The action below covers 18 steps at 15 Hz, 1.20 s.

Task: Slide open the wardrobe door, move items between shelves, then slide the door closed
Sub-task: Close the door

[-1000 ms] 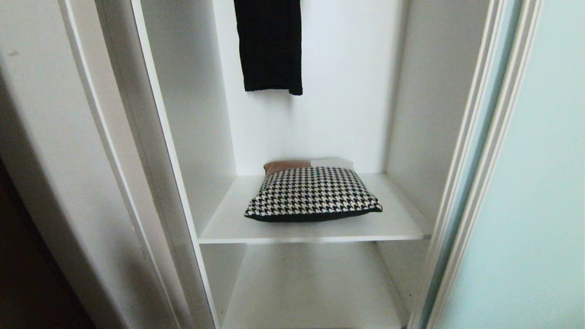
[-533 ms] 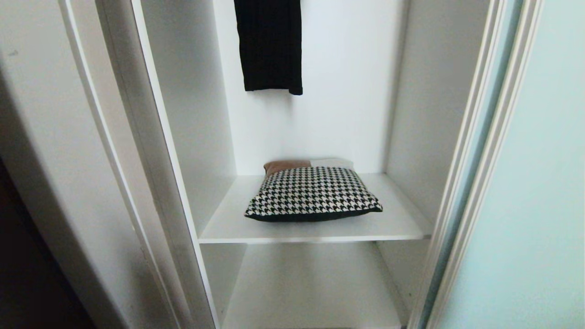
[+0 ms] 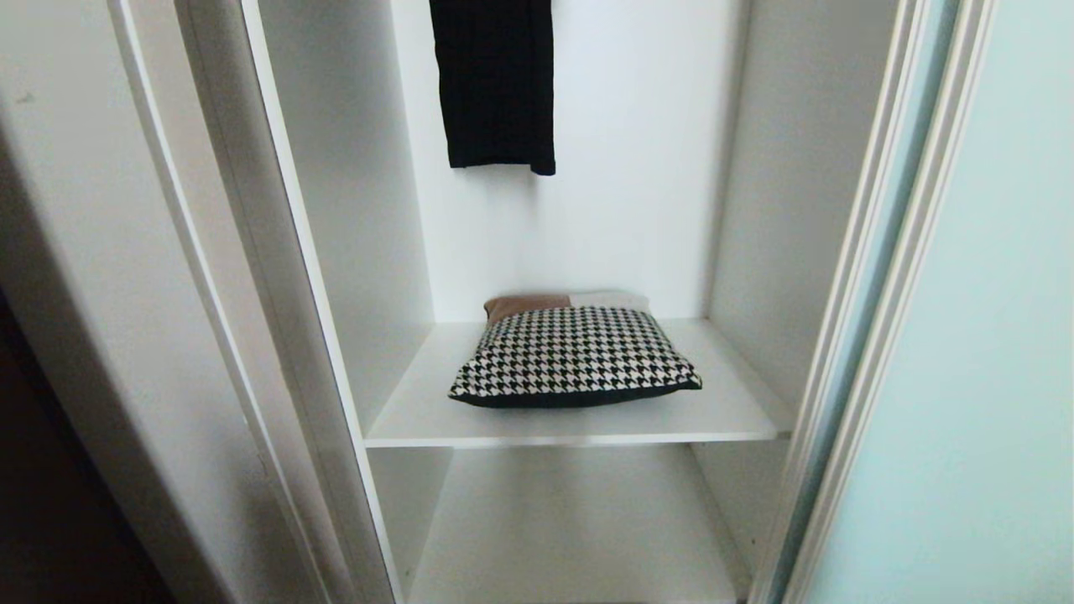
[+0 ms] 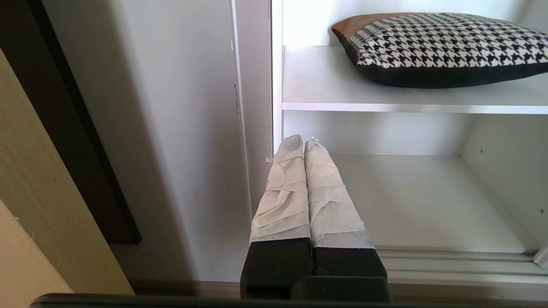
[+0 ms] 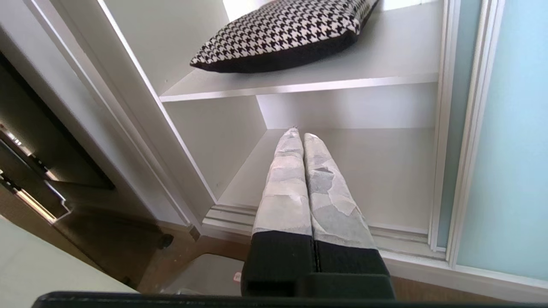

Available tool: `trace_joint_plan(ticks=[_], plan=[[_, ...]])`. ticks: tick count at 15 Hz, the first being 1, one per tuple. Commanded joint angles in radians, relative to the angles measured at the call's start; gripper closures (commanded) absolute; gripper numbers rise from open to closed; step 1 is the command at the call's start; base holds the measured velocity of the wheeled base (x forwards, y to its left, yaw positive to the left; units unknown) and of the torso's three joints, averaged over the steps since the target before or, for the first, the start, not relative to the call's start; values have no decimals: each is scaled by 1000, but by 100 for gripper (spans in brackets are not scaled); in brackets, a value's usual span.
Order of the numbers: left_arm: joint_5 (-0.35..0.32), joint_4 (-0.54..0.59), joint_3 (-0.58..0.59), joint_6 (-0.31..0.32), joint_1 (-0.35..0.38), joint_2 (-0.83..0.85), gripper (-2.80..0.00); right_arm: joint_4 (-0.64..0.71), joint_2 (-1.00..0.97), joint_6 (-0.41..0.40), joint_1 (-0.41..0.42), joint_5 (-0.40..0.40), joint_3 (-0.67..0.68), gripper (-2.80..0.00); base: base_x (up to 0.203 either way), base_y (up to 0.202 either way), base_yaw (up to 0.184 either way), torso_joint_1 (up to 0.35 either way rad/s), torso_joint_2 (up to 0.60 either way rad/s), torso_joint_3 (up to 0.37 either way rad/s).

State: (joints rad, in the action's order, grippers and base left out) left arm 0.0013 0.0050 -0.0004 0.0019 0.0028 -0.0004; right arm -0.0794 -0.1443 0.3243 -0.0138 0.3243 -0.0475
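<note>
Sliding wardrobe door (image 3: 965,352), a pale aqua frosted panel with a thin silvery-white frame, is seen pushed to the right side of the head view, so that one white compartment is laid open. Two shelves are counted in that compartment: an upper shelf (image 3: 579,424) and a lower shelf (image 3: 579,537) beneath it. A cushion is seen on the upper shelf, near its middle and toward the back. Its houndstooth part (image 3: 575,356), black and white with a dark underside, is at the front; behind that a brownish-orange part and a white part are shown. Whether these belong to the same cushion, and how much of what they belong to is covered, cannot be told. Nothing is seen lying on the lower shelf. One dark garment (image 3: 495,84) is hung above, against the back wall, well apart from the cushion. One off-white side post (image 3: 285,277) is seen at the left of the compartment.

Two grippers are counted, and neither is shown in the head view. The left gripper (image 4: 303,143) is seen in its wrist view with its two wrapped fingers pressed together and nothing held, pointed at the post's foot just beside the lower shelf. The right gripper (image 5: 299,134) is likewise closed on nothing, pointed at the lower shelf from in front of the wardrobe.
</note>
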Motion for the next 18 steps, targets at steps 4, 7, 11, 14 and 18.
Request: trace_joint_plan(ticks=[4, 7, 11, 14, 18], plan=[[0, 1, 0, 0, 0, 2, 0, 0, 61, -3, 1, -34, 19, 0, 0, 0, 0, 0, 0, 0], [0, 1, 0, 0, 0, 2, 0, 6, 114, -46, 4, -125, 20, 0, 0, 0, 0, 0, 0, 0], [0, 1, 0, 0, 0, 2, 0, 76, 147, -183, 6, -294, 19, 0, 0, 0, 0, 0, 0, 0], [0, 1, 0, 0, 0, 2, 0, 82, 149, -236, 6, -343, 25, 0, 0, 0, 0, 0, 0, 0], [0, 1, 0, 0, 0, 2, 0, 70, 146, -360, 6, -333, 47, 0, 0, 0, 0, 0, 0, 0]])
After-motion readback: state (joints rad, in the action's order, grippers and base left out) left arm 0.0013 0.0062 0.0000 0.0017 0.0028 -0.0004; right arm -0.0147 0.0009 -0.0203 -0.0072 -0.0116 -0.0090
